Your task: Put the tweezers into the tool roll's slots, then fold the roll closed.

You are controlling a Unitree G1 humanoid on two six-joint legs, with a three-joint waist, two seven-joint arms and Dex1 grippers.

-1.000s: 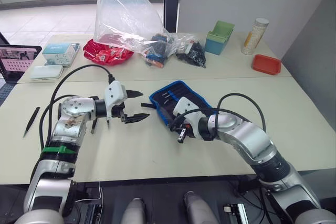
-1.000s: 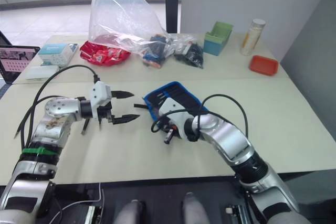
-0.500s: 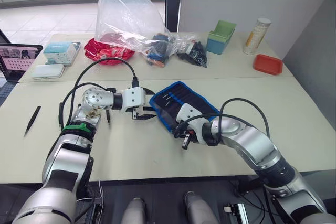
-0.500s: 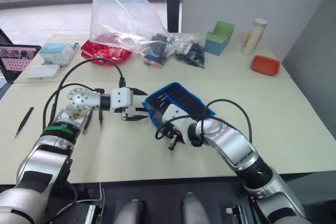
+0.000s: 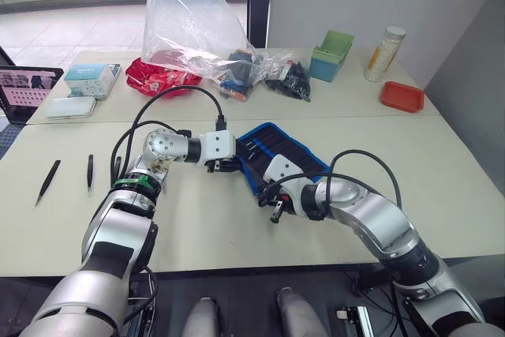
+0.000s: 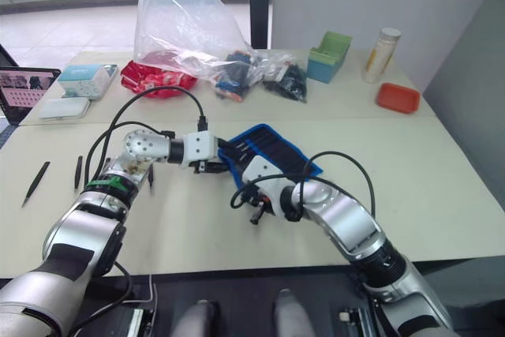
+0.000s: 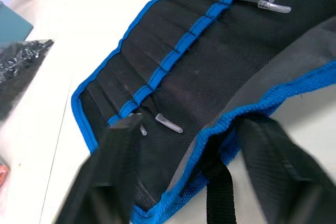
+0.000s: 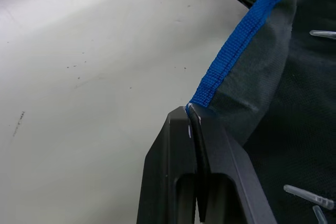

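Roll (image 5: 278, 153) is seen at frame centre on the table (image 5: 442, 163), long axis running from upper left to lower right, slots crossing it. Compared with a second ago, the left gripper (image 5: 226, 165) has been brought from well apart to the roll's left edge, fingers spread around the blue border. The right gripper (image 8: 195, 124) is clenched on the near border. At least three tweezers (image 5: 89, 170) are left lying at the left, so folding seems premature.
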